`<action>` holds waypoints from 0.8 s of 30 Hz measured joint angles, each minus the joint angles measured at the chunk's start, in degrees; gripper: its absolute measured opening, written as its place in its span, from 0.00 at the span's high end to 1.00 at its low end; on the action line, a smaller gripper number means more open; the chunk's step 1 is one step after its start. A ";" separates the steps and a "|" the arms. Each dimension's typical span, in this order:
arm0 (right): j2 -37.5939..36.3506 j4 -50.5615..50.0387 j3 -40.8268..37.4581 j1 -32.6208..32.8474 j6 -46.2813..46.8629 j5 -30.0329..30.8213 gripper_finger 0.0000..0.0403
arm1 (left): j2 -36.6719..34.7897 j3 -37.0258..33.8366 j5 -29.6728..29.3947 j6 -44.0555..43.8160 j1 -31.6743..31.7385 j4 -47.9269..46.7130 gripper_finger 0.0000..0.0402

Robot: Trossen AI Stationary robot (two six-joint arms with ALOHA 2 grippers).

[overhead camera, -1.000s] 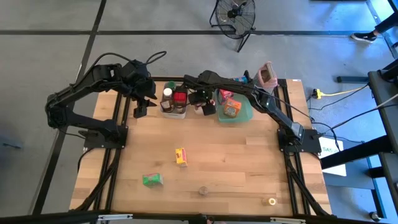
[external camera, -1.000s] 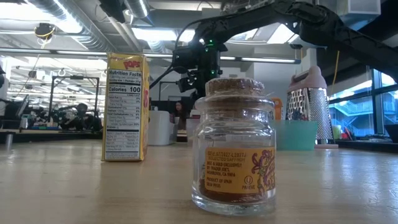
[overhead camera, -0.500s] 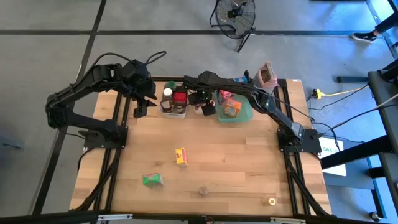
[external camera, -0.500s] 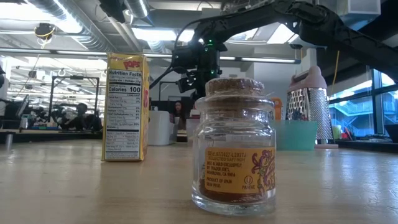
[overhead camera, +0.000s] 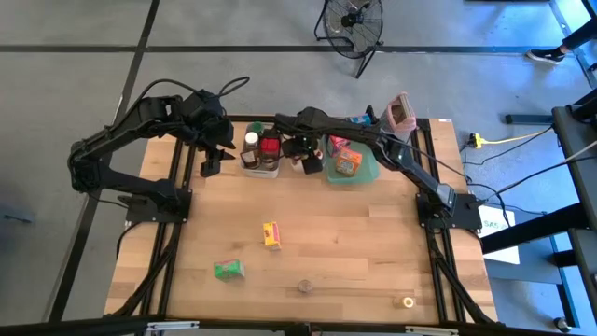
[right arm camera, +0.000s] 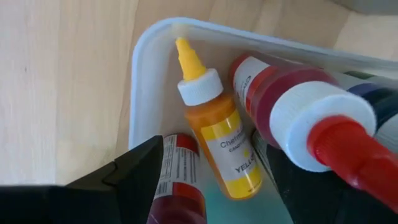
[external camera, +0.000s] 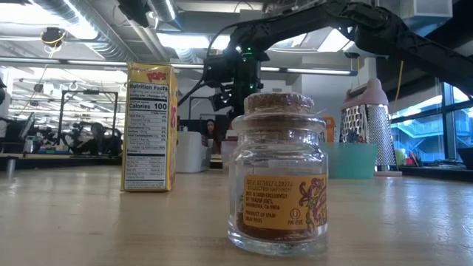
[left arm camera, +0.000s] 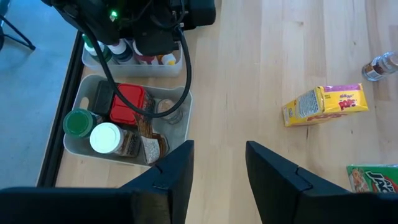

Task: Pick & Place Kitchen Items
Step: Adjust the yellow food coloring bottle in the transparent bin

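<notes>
Right gripper (overhead camera: 308,159) low over a clear tub (right arm camera: 144,56) at the table's far edge, fingers apart around small dye bottles (right arm camera: 219,134), gripping none. Left gripper (overhead camera: 210,161) near the far-left corner, fingers apart, empty. Yellow box (overhead camera: 271,234), green box (overhead camera: 228,270) and jar (overhead camera: 305,287) toward the near edge.

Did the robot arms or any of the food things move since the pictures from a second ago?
Nothing visibly changed. The right end effector hangs over the clear tub of little bottles, the left end effector waits at the table's far left edge, and the yellow box, green packet and cork-topped jar sit where they were.
</notes>
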 joint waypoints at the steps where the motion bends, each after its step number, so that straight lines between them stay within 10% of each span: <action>1: 0.03 -0.43 -0.02 0.01 -0.03 0.19 0.28 | 0.00 0.00 0.04 0.00 -0.02 0.00 0.65; 24: 0.55 0.78 -0.15 0.46 2.46 2.75 0.28 | -0.01 0.00 0.02 0.04 0.00 -0.02 0.65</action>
